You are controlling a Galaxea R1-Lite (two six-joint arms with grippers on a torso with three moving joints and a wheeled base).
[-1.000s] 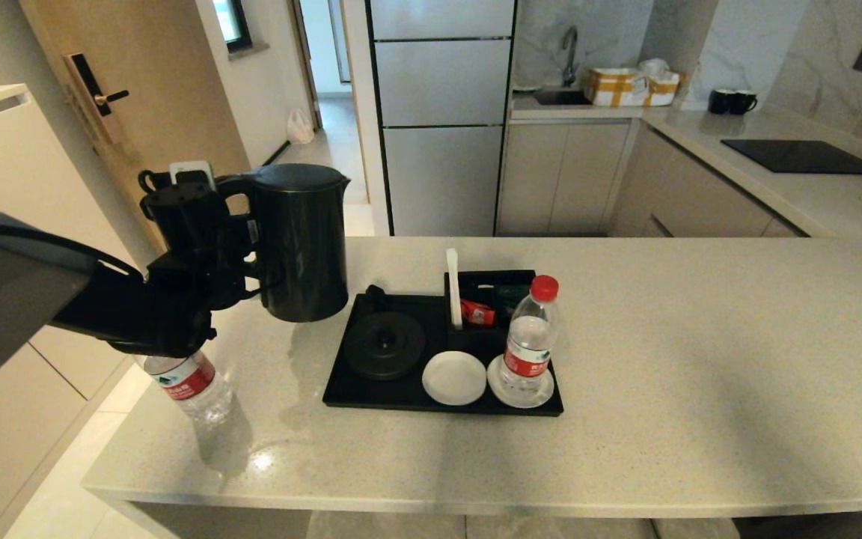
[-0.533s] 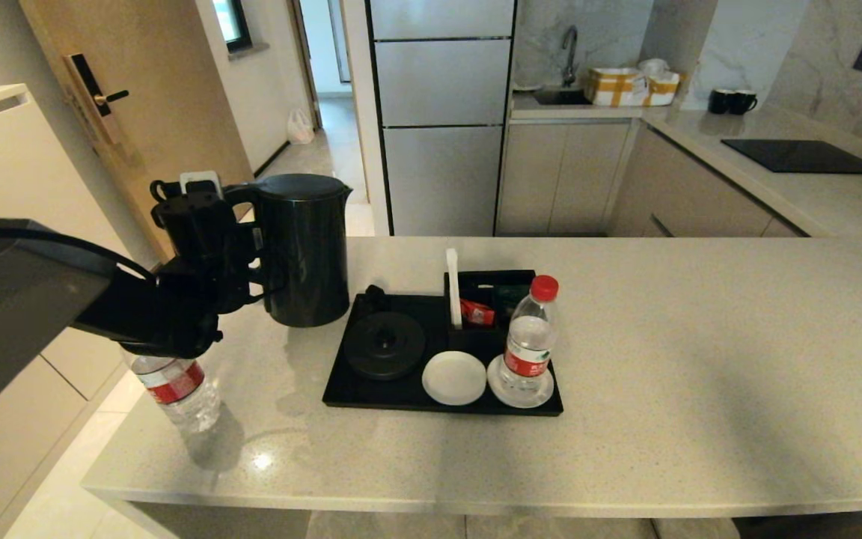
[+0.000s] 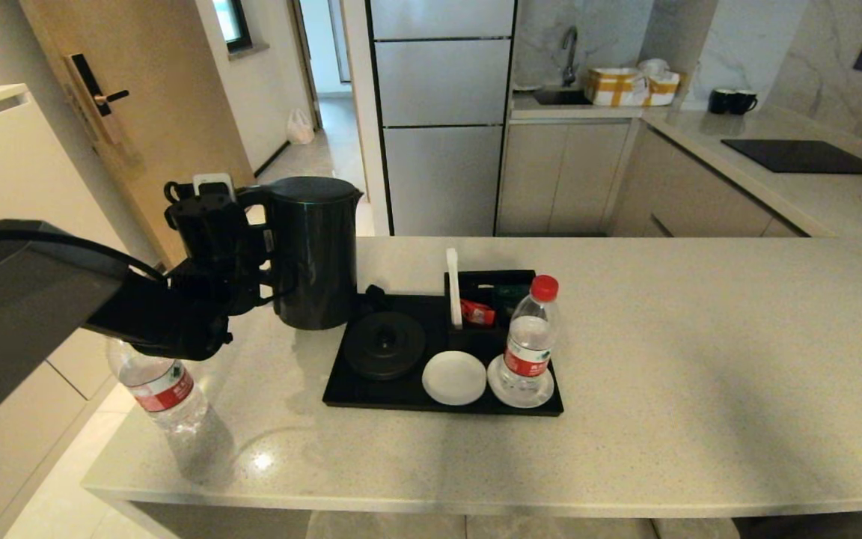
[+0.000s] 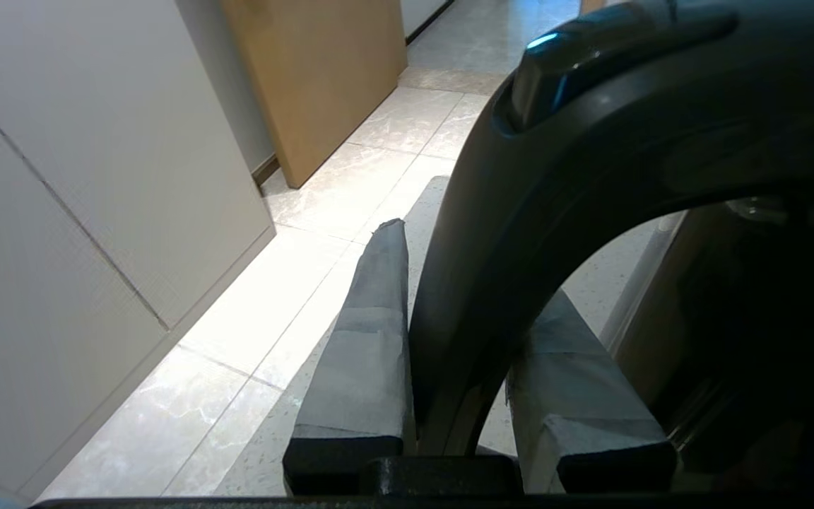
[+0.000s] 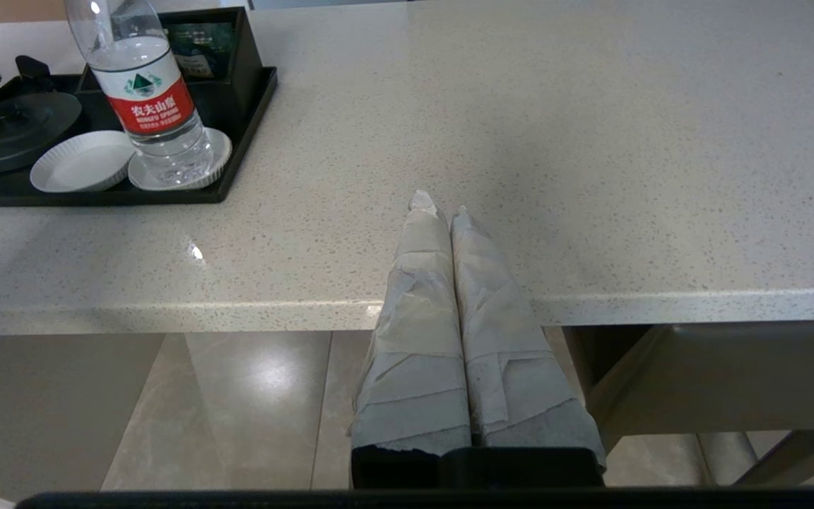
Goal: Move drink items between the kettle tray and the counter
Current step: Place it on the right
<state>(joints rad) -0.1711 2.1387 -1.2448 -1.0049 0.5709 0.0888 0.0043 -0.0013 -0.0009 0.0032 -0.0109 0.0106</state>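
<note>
The kettle [image 3: 315, 251] was held upright by its loop handle [image 4: 520, 233] in the left gripper [image 3: 251, 258], whose fingers [image 4: 364, 339] were clamped on either side of the handle. It was seen at the tray's [image 3: 341, 389] left far corner, beside the round black base [image 3: 384, 344]; whether it touched the surface [image 3: 700, 359] could not be told. One water bottle [image 3: 530, 340] was stood on a white coaster [image 3: 543, 393] in the tray, beside a second, bare coaster [image 3: 454, 377]. Another bottle [image 3: 158, 385] was stood on the surface near its left edge, partly hidden by the left arm. The right gripper [image 5: 442, 212] was kept at the near edge of the surface, its fingers pressed together on nothing
</note>
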